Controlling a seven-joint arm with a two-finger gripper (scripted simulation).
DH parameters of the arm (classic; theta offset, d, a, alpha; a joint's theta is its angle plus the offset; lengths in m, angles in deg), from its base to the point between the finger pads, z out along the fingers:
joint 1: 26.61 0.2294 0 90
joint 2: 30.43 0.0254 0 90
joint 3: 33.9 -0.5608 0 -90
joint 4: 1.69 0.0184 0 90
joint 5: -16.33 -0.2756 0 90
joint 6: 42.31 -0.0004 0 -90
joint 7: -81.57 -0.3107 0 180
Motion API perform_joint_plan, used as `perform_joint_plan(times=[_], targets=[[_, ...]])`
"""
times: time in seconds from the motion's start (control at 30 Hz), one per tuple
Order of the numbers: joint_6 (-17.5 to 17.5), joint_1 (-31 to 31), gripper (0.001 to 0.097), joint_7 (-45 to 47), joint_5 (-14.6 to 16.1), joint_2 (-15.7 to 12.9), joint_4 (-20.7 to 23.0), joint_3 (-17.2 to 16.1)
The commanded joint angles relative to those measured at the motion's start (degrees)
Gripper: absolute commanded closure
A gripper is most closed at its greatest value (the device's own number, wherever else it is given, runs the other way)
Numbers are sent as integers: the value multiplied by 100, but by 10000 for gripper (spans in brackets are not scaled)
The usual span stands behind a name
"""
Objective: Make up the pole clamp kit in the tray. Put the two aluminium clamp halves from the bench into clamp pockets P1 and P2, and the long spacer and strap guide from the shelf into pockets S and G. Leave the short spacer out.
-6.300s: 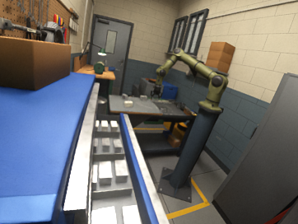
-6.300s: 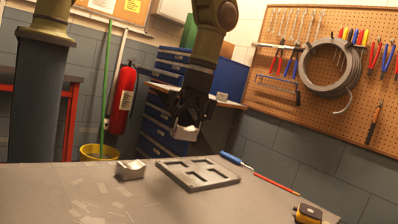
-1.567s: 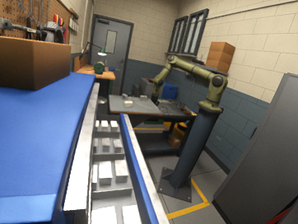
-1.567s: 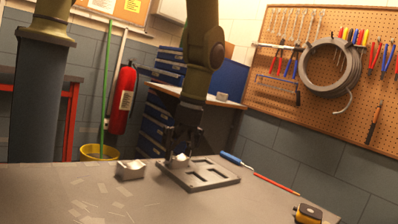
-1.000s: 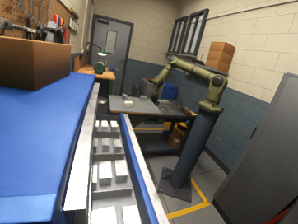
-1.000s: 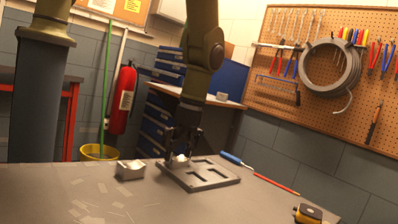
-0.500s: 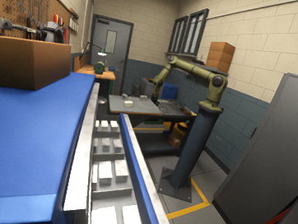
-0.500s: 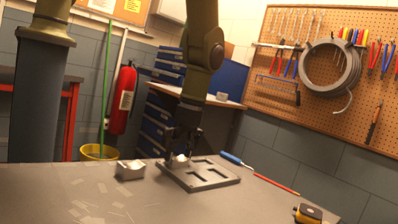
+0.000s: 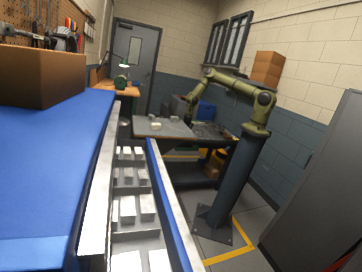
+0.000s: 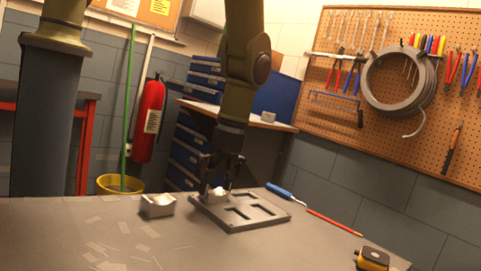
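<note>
One aluminium clamp half (image 10: 213,194) sits in the far-left pocket of the grey tray (image 10: 239,209), while the other clamp half (image 10: 157,205) lies on the bench to the tray's left, apart from it. The clamp half in the pocket is gripped by my gripper (image 10: 216,190), which stands straight down over that corner of the tray. The tray's other pockets look empty. On the shelf behind, a small grey part (image 10: 268,116) lies near the blue panel. From the side camera the gripper (image 9: 189,119) is small and far off at the table.
A yellow bin (image 10: 114,183) stands on the floor beyond the bench's far edge, beside a red fire extinguisher (image 10: 147,121). A blue-handled screwdriver (image 10: 280,192) and a red pencil (image 10: 333,222) lie right of the tray. A yellow tape measure (image 10: 370,259) sits near the bench's right corner.
</note>
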Motion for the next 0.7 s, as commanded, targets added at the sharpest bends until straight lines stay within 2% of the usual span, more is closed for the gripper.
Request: perform_joint_plan(times=[0.0, 0.23, 0.67], targets=[[0, 0, 286, 0, 0, 10, 2, -4], [0, 0, 146, 0, 0, 10, 2, -4], [4, -2, 141, 4, -7, 17, -7, -6]])
